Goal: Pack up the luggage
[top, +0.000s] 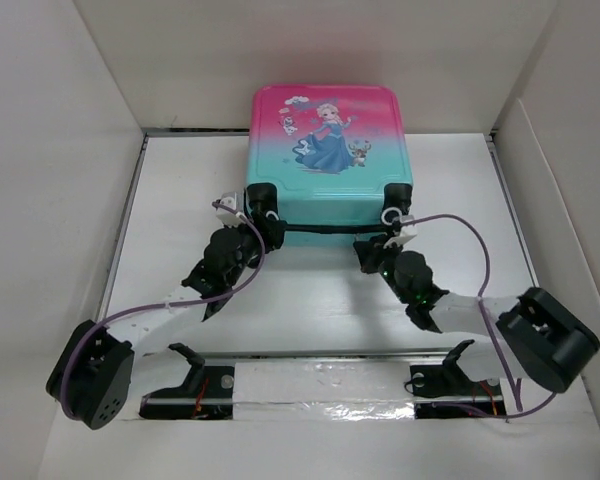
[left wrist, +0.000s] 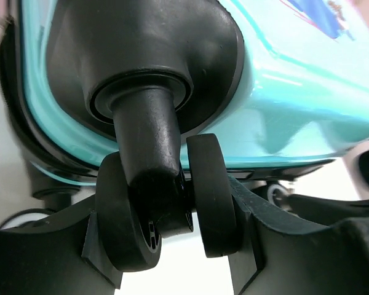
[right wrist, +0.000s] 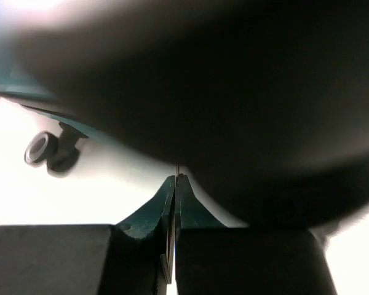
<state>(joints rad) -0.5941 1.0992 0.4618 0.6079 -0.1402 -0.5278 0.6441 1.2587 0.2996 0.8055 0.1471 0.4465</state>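
The luggage point(top: 325, 140) lies flat and closed at the back middle of the table, princess print up, its black wheels facing me. My left gripper point(top: 263, 215) is at the near left corner. In the left wrist view its fingers point(left wrist: 172, 209) press on both outer sides of the twin caster wheel point(left wrist: 120, 215) under the teal shell point(left wrist: 283, 104). My right gripper point(top: 390, 228) is at the near right wheel. In the right wrist view its fingers point(right wrist: 175, 179) are pressed together and empty, just under a dark blurred part of the luggage point(right wrist: 234, 92).
White walls point(top: 60, 150) enclose the table on the left, back and right. A rail with foil tape point(top: 320, 385) runs along the near edge between the arm bases. A black bar point(top: 320, 230) spans the suitcase's near side between the wheels.
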